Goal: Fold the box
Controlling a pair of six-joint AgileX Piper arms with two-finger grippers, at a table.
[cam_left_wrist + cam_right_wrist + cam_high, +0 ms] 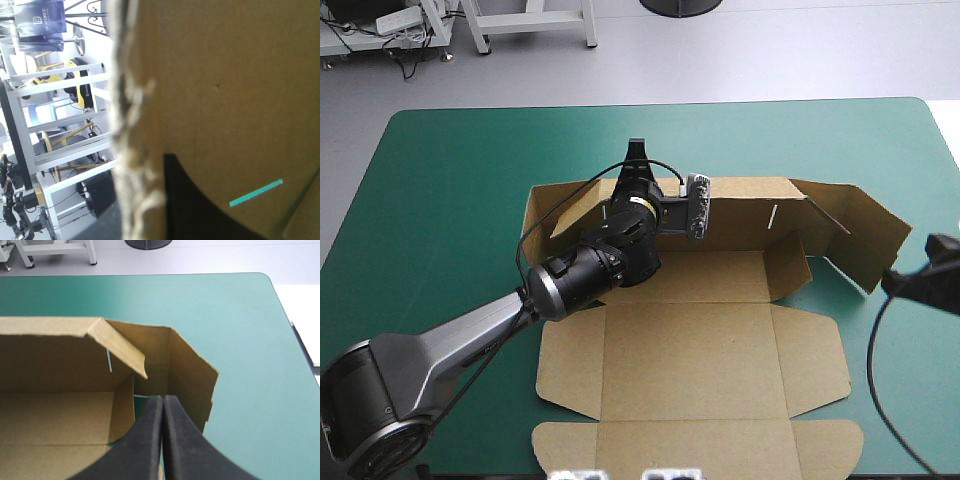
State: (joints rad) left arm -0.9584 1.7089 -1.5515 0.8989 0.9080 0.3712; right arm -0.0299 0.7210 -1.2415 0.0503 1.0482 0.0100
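Roughly at the centre of the counter (450,170), on its teal-green cover, lies the brown box (690,340), partly set up. From the near left corner the left arm reaches forward over the box's left half. The left end effector (638,165) stands at the top edge of the raised far wall (740,205), its tip pointing toward the counter's far edge. It is all but pressed together, pinching that wall. Its wrist view shows the board's rough cut edge running up the middle, with one black finger (200,210) lying against the brown face. A thin slit (256,192) in the board beside it shows teal-green through.

Toward the near edge the base and lid panels (695,445) lie flat, their side flaps spread on the cover. At the box's right end an angled panel (855,235) stands raised and bent outward from the far wall.

Farther right, just past that end, the right end effector (162,405) hovers with its two black fingers pressed together into one point, holding nothing. It is aimed at the raised right corner (170,365), near it but apart.
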